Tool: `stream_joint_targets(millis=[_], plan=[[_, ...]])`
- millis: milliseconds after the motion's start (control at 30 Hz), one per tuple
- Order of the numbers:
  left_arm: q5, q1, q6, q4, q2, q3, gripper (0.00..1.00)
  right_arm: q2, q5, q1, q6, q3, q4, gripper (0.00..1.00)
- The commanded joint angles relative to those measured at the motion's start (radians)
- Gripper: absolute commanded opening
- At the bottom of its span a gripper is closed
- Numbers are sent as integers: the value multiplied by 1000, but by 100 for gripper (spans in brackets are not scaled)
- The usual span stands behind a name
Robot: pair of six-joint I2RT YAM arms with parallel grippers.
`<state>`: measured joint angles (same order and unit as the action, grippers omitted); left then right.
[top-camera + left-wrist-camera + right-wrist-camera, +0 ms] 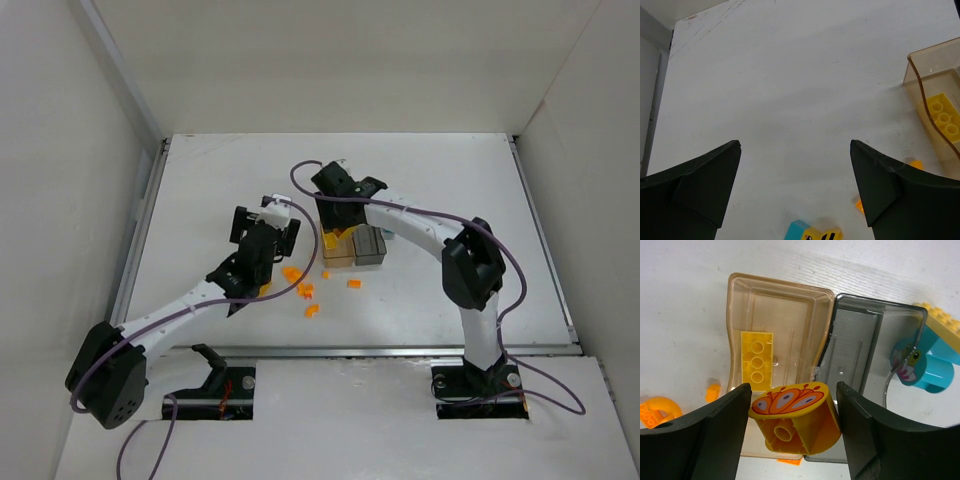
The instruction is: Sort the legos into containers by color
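My right gripper (793, 390) is shut on a yellow rounded lego (795, 420) printed with an orange butterfly pattern, and holds it above the far edge of the amber container (740, 285). A yellow lego (756, 360) lies inside that container. The grey container (855, 340) stands right beside it and looks empty. My left gripper (795, 145) is open and holds nothing, over bare table to the left of the amber container (920, 60). Near its jaws lies a teal and black-striped yellow lego (812, 232). Seen from above, several orange legos (308, 290) are scattered in front of the containers (355, 245).
A teal lego with a printed face (920, 365) and a yellow plate (945, 322) lie just right of the grey container. Small orange pieces (657, 410) sit left of the amber container. White walls enclose the table (450, 180) on three sides.
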<state>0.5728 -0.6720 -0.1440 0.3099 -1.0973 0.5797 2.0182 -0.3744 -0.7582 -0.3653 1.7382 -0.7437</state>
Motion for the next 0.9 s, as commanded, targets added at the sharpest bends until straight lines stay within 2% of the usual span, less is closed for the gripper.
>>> stream_joint_targets(millis=[0,100,133,233,333,433,567,600,700,867], plan=[[-23,22,21,28,-21,57,89,16,26,5,29,52,53,62],[-34,46,21,28,-33,57,89,36,37,5,39,66,53,73],[-34,46,21,28,-42,66,89,46,37,5,39,82,53,81],[-43,57,21,37,-55,66,89,57,46,5,61,124,44,95],[-44,57,21,46,-65,66,89,57,37,5,71,159,33,100],[-44,57,12,55,-76,75,89,22,54,49,71,159,33,100],[-53,66,12,55,-76,75,89,-3,78,114,-39,106,44,83],[-53,66,12,55,-76,75,89,-3,89,123,-59,106,44,70],[-53,66,12,55,-76,75,89,39,89,123,-83,96,44,52],[-53,75,3,46,-56,66,90,71,98,132,-113,96,76,52]])
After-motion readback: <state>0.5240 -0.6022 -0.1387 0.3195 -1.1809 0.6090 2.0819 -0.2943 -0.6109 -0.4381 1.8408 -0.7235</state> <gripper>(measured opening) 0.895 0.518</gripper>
